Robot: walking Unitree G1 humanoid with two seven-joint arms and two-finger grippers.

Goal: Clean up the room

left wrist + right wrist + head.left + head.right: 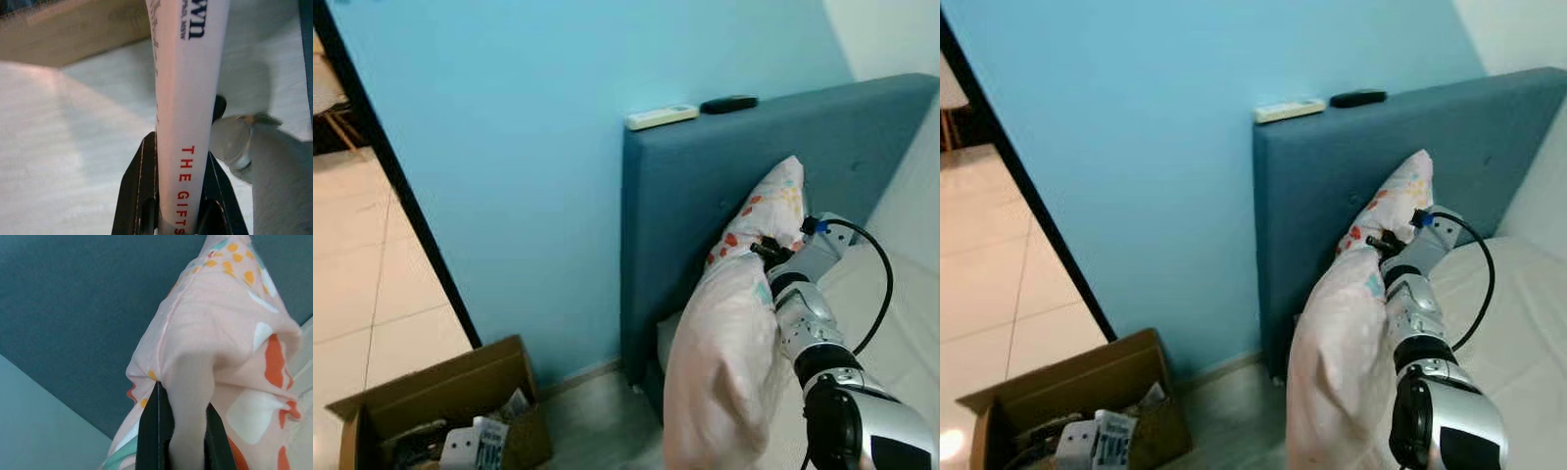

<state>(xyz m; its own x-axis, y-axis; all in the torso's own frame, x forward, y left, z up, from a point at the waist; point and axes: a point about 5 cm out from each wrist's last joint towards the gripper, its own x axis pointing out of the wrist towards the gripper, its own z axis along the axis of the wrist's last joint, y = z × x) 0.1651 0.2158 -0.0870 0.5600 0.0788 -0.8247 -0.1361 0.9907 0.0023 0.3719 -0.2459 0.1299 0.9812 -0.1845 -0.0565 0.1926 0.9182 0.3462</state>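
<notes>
Right gripper [182, 431] clamped on a fold of the pink pillow [734, 333], held upright against the blue headboard [705, 186] at the bed's head edge. Left gripper [180, 196] clamped on a white book [188, 98] above the floor. Two remotes [661, 117] on the headboard's top edge.

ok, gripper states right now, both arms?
Left gripper: shut on a white book.
Right gripper: shut on the patterned pink pillow, by the blue headboard.

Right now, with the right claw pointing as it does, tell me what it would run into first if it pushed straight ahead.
The right claw, shut on the pillow, points at the blue headboard. Pushed on, it would likely press the pillow into that padded face first; depth is unclear.
</notes>
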